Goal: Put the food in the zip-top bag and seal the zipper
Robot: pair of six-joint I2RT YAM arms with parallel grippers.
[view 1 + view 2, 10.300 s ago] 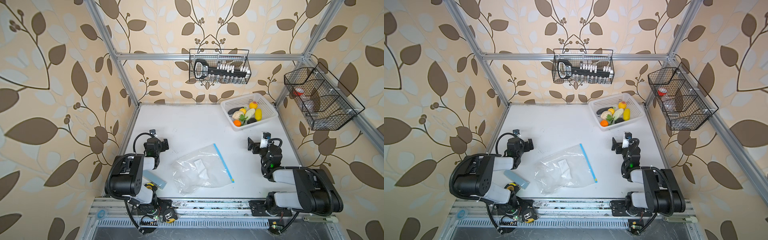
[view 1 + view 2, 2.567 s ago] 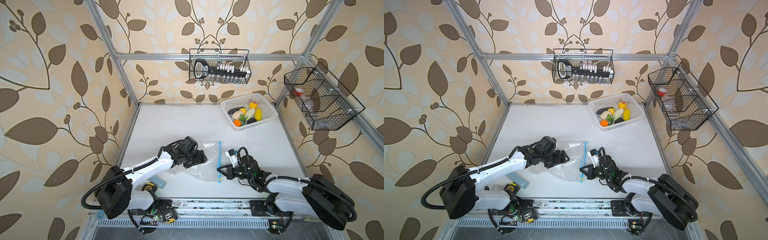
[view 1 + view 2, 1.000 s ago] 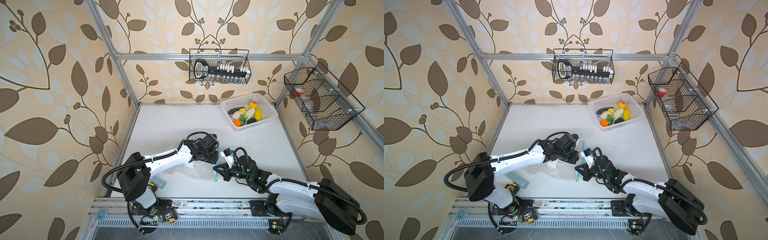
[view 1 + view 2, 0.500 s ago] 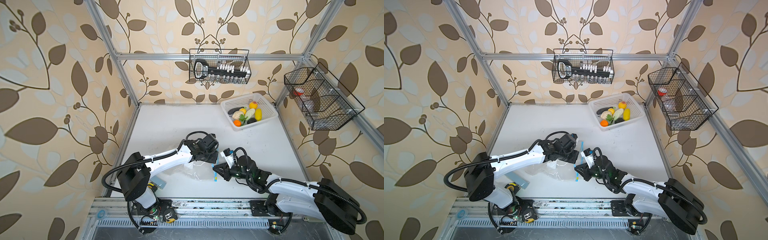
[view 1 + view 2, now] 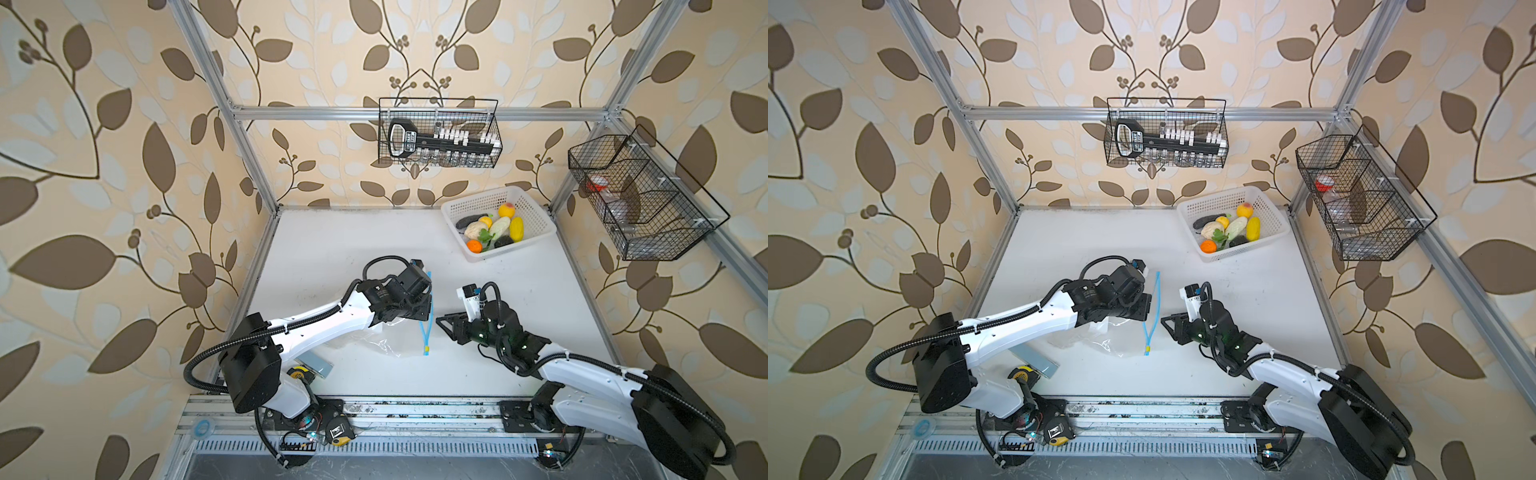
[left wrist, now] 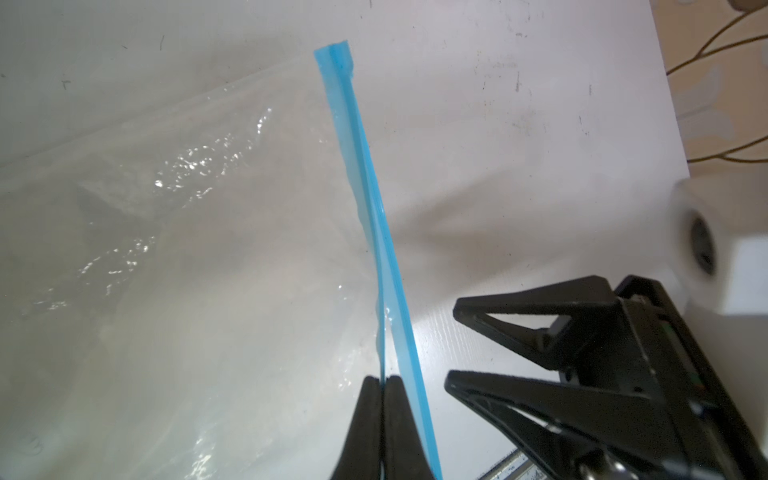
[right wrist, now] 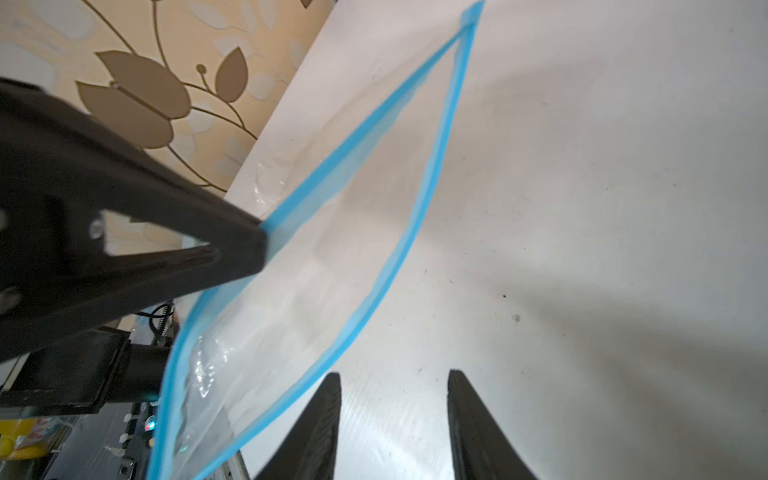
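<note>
The clear zip-top bag (image 5: 386,340) lies mid-table with its mouth held apart. Its light-blue zipper (image 5: 428,328) faces right, a small yellow tab (image 5: 424,348) at the near end. My left gripper (image 6: 381,380) is shut on one lip of the zipper (image 6: 365,187), lifting it. In the right wrist view the other lip (image 7: 432,178) curves away beside my right gripper (image 7: 394,376), which stands open with only bare table between its fingers. In both top views the right gripper (image 5: 1167,324) sits just right of the zipper (image 5: 1152,316). The food (image 5: 490,232) lies in the white basket (image 5: 536,224).
The white basket stands at the back right of the table. A black wire basket (image 5: 440,133) hangs on the back wall and another (image 5: 640,199) on the right wall. A grey block (image 5: 316,365) and a yellow tape measure (image 5: 297,372) lie by the left arm's base.
My right gripper has opened, let go of the zipper edge and drawn slightly back to the right. The left gripper stays pinched on its lip of the bag.
</note>
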